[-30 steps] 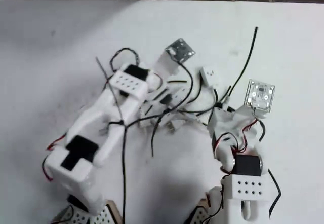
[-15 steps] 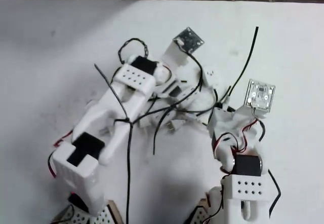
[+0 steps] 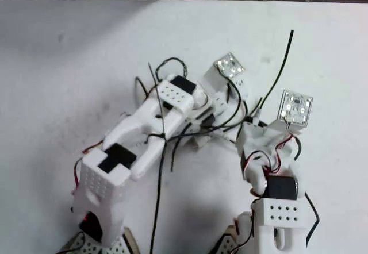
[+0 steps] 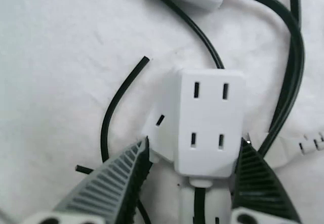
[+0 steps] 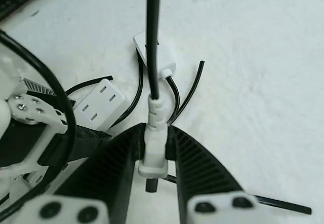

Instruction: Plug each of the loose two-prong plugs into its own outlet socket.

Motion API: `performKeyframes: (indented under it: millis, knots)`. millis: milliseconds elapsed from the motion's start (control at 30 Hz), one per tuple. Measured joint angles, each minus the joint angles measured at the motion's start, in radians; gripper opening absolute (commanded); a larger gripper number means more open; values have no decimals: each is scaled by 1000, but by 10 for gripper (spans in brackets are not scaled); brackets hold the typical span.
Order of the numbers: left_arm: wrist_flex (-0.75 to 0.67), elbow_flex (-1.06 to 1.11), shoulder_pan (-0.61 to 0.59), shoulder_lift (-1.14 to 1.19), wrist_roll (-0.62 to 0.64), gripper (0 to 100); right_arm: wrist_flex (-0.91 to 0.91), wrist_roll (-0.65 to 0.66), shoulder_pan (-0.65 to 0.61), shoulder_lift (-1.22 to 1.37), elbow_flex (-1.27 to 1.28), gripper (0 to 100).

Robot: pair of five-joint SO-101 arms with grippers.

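Soft, even light falls from above on the white table [image 3: 69, 64], which drops into darkness along its far edge. The left wrist lamp [image 3: 230, 65] and the right wrist lamp [image 3: 295, 107] both glare white. Shadows under the arms are faint. Up close, the outlet block [image 4: 207, 117] is nearly as bright as the table. The plug [image 5: 154, 143] looks pale, and the black cord [image 5: 153, 36] carries a slight sheen.

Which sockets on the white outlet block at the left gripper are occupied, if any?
None; all empty. The outlet block shows two slot pairs on its face and one slot on its side, no prongs in any.
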Motion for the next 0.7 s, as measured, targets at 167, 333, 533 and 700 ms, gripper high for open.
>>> performKeyframes:
  millis: [167,333,533,700]
  knots:
    - [-2,0,5,0,-2,83,0,0,0,0,0,17]
    - [14,0,5,0,-8,22,0,0,0,0,0,17]
    - [152,0,11,-98,-49,22,0,0,0,0,0,17]
    - [307,0,20,-224,-61,22,0,0,0,0,0,17]
